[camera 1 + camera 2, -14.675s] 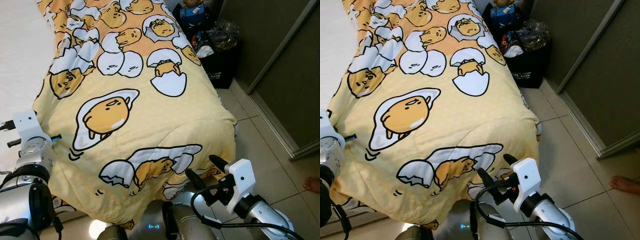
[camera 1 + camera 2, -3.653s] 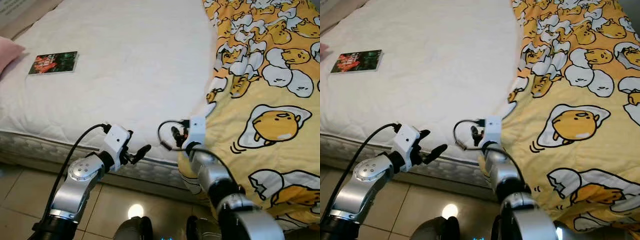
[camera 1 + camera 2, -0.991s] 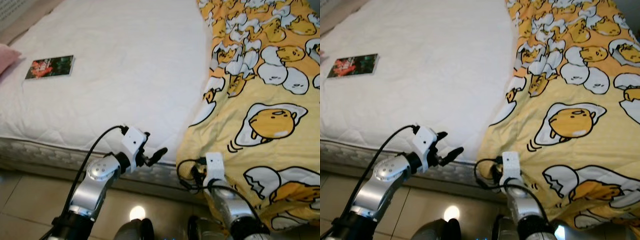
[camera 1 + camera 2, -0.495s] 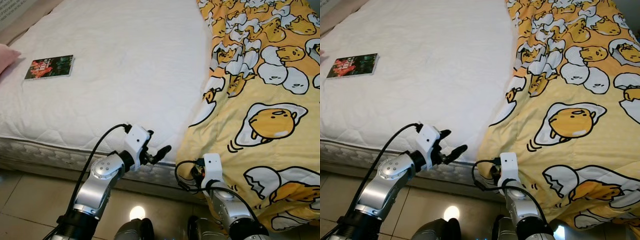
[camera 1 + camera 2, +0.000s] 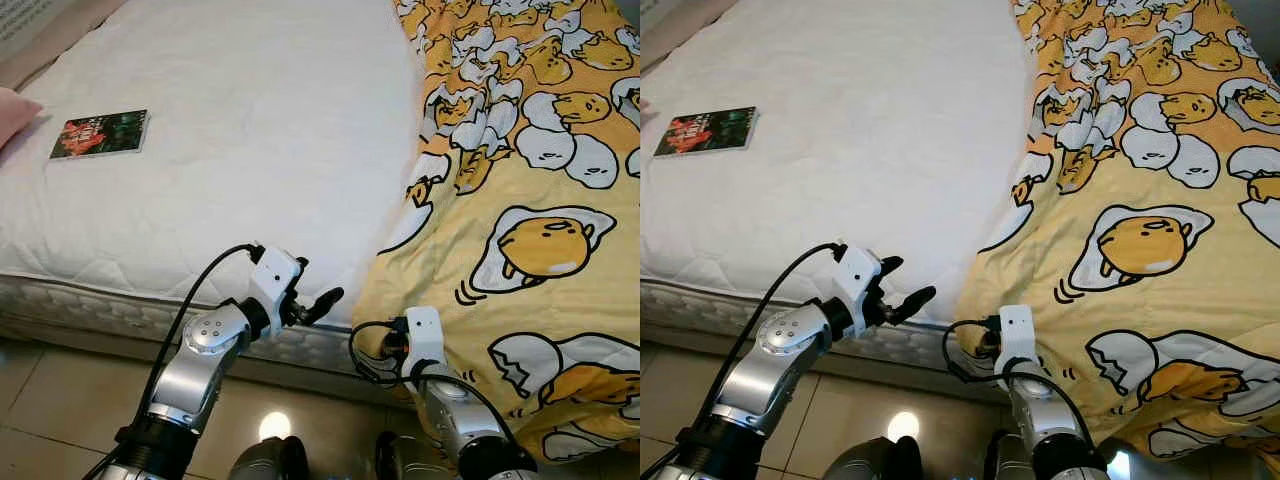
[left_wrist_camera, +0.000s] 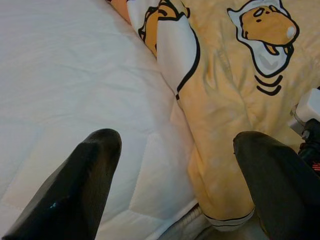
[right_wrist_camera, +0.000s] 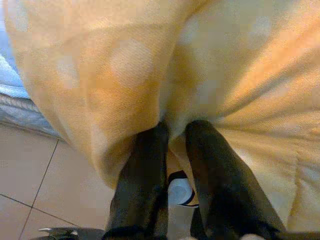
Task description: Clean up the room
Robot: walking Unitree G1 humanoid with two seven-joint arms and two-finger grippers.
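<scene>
Yellow blanket (image 5: 520, 240) on bed's right half, soft, limp, likely bulky; right gripper (image 7: 172, 142) pinches hanging hem, left gripper (image 6: 172, 145) spread wide near its edge: grab the hem

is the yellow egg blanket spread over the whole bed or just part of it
Just part. The blanket covers the bed's right side; the white mattress lies bare on the left, with a book on it.

Blanket (image 5: 520, 200) cut off right.
</scene>
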